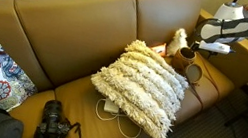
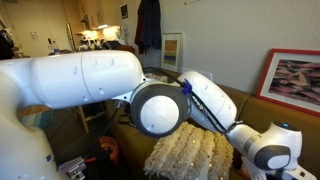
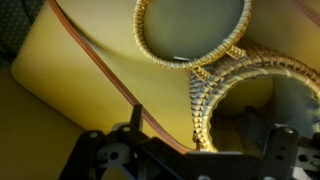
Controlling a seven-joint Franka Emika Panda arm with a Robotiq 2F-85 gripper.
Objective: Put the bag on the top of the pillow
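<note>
Just above the bag (image 1: 180, 55), at the pillow's (image 1: 147, 83) one o'clock, the gripper (image 3: 190, 160) hovers. Its fingers (image 3: 102, 160) stand spread wide, gripping nothing.

pillow (image 1: 146, 88) on sofa (image 1: 68, 39), bag (image 1: 183, 57) just behind it, camera (image 1: 52, 123) in front

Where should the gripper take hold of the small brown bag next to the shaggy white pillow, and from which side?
Probably the stitched rim of the bag, coming from above. Its round mouth faces up toward the open gripper, so one finger could go inside the wall and one outside. The thin strap lies loose on the cushion, which makes it a harder pinch.
</note>
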